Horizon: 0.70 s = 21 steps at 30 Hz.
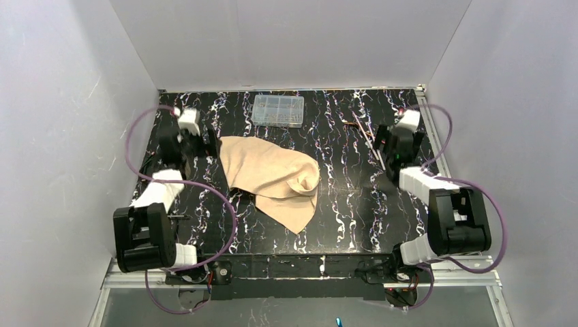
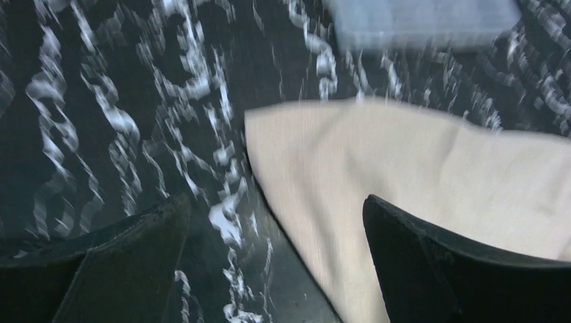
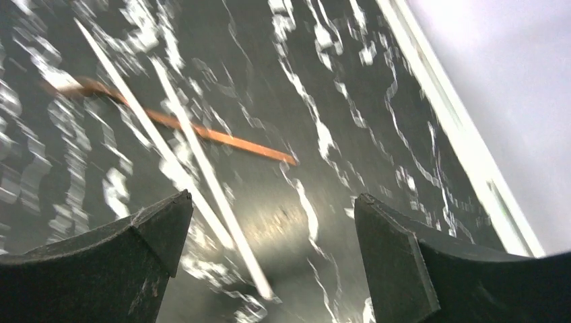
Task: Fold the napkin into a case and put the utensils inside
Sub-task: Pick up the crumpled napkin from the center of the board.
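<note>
The beige napkin (image 1: 276, 178) lies crumpled and partly folded over itself in the middle of the black marbled table. My left gripper (image 1: 204, 145) is open at the napkin's far left corner; in the left wrist view the napkin (image 2: 404, 168) lies under the right finger, with the cloth's edge between the jaws. The utensils (image 1: 368, 141) lie at the back right, thin and long. My right gripper (image 1: 390, 158) is open just above them; in the right wrist view a copper piece (image 3: 202, 133) crosses two pale shining ones (image 3: 202, 168). No case is formed.
A clear plastic compartment box (image 1: 278, 110) stands at the back centre, and shows blurred in the left wrist view (image 2: 424, 23). White walls close in the table on three sides; a metal rail (image 3: 464, 141) runs along the right edge.
</note>
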Motion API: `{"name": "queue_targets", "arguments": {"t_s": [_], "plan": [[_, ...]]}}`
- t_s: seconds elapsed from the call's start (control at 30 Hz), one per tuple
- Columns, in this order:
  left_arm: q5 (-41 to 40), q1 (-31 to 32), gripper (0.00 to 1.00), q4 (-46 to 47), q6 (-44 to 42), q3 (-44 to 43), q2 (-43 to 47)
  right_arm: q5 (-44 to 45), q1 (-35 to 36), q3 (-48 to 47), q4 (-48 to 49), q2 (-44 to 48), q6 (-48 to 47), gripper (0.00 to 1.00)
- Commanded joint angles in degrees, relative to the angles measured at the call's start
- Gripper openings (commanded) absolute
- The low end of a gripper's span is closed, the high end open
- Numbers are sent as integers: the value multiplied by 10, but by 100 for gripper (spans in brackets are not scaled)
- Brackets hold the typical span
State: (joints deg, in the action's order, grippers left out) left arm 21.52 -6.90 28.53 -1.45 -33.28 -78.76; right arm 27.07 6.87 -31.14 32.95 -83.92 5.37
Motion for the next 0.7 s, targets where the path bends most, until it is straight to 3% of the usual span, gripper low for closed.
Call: {"name": "queue_targets", "arguments": {"t_s": [0.0,0.07,0.17,0.23,0.27,0.37,0.53,0.67], "plan": [[16,-5,98,-412,-66,-206,34,-51,5,-171,-313,48,102,99],[-2,-6,98,-515,-85,-274,31,-35,-5,-191,-355,64,252,99],[-1,-16,98,-577,-96,-308,56,-291,-62,-192,-304,98,340,99],[10,-20,99,-603,-101,-314,74,-373,-56,-199,-265,119,333,99],[22,-21,99,-623,-107,-318,77,-368,-30,-226,-292,119,306,99],[72,-21,98,-708,-140,-346,61,-182,137,-329,-442,105,166,99],[92,-21,98,-808,-179,-382,38,-36,349,-375,-510,70,101,99],[113,-21,98,-853,-205,-391,48,4,466,-362,-524,50,75,99]]}}
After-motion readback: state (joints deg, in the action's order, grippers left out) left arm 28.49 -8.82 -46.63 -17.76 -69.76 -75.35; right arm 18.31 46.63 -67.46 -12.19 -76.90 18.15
